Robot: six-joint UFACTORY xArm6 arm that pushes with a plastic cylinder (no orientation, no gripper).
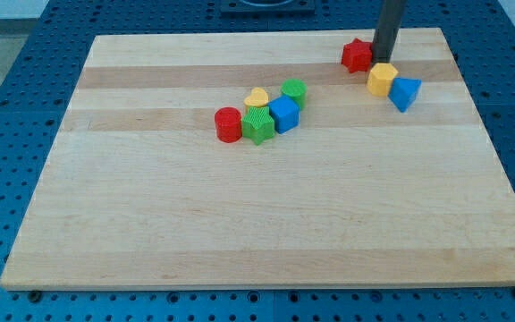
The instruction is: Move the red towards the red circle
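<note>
A red star-shaped block (357, 55) lies near the view's top right. My tip (384, 61) stands just right of it, touching or almost touching, and just above a yellow block (382, 80). The red circle block (228, 123) sits near the board's middle, at the left end of a cluster, far to the lower left of the red star.
The cluster holds a green star (258, 125), a blue block (284, 114), a yellow heart (257, 97) and a green block (294, 91). A blue triangular block (404, 92) lies right of the yellow block. The wooden board (266, 224) ends close above the red star.
</note>
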